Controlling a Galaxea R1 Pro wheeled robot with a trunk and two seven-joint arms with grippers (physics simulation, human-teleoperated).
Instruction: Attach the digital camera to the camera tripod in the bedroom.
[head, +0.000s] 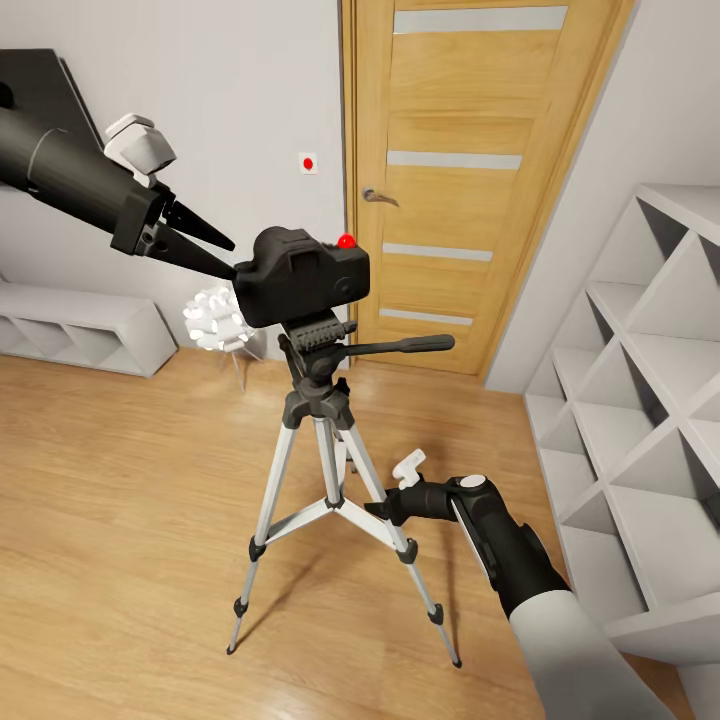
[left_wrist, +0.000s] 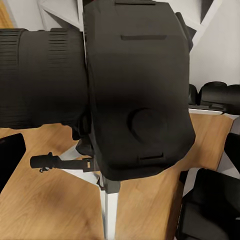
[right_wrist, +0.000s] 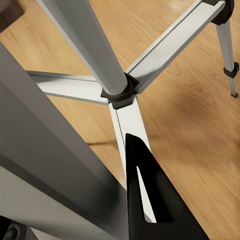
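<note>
digital camera (left_wrist: 137, 90) atop camera tripod (head: 325, 440)

Silver camera tripod (right_wrist: 90, 40) legs and braces (black hub) over wood floor (right_wrist: 190, 115), 1 black fingertip (right_wrist: 150, 200) close.

My left hand (head: 222, 255) reaches in with its fingertips at the side of the small black chunky digital camera (head: 303, 277), which sits on the head of the tall silver-legged camera tripod (head: 330, 470). My right hand (head: 383, 508) is low, among the tripod's legs beside the brace. Beyond the tripod stands the light wooden door (head: 470, 180); the white cubby shelves (head: 640, 400) lie to the right of my right hand.
</note>
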